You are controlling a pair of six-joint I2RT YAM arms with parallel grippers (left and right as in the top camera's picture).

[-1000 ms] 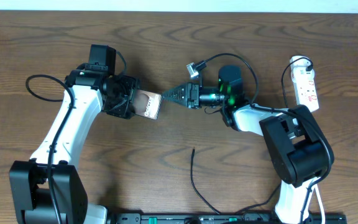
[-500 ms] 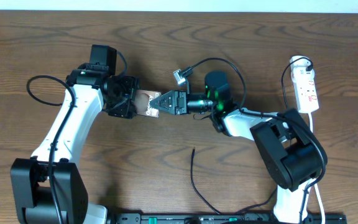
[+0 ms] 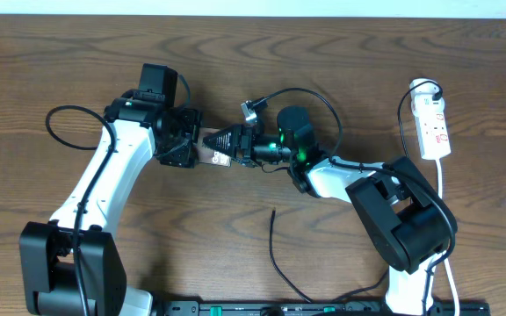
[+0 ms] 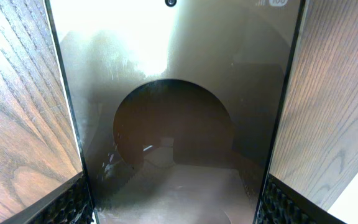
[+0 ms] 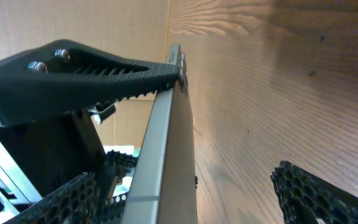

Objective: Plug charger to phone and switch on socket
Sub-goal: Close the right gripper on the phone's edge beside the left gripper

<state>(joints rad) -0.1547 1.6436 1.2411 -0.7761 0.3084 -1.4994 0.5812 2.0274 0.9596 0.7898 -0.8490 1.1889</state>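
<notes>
The phone (image 3: 211, 154), a brown-grey slab with white lettering, is held above the table by my left gripper (image 3: 191, 147), which is shut on its sides. In the left wrist view its glossy face (image 4: 179, 93) fills the gap between the fingers (image 4: 176, 211). My right gripper (image 3: 220, 140) is open, its fingers on either side of the phone's free end. In the right wrist view the phone (image 5: 166, 149) is edge-on beside the left finger, with a wide gap to the right finger (image 5: 194, 193). The charger (image 3: 275, 246) lies on the table, its tip toward the middle. The socket (image 3: 434, 123) lies far right.
The socket's white cord (image 3: 442, 193) runs down the right edge past the right arm's base (image 3: 411, 219). A thick black robot cable (image 3: 55, 123) loops at the left. A black rail (image 3: 323, 307) runs along the front edge.
My right gripper has moved left until its open fingers reach round the phone's end. My left gripper has shifted slightly right with the phone.
</notes>
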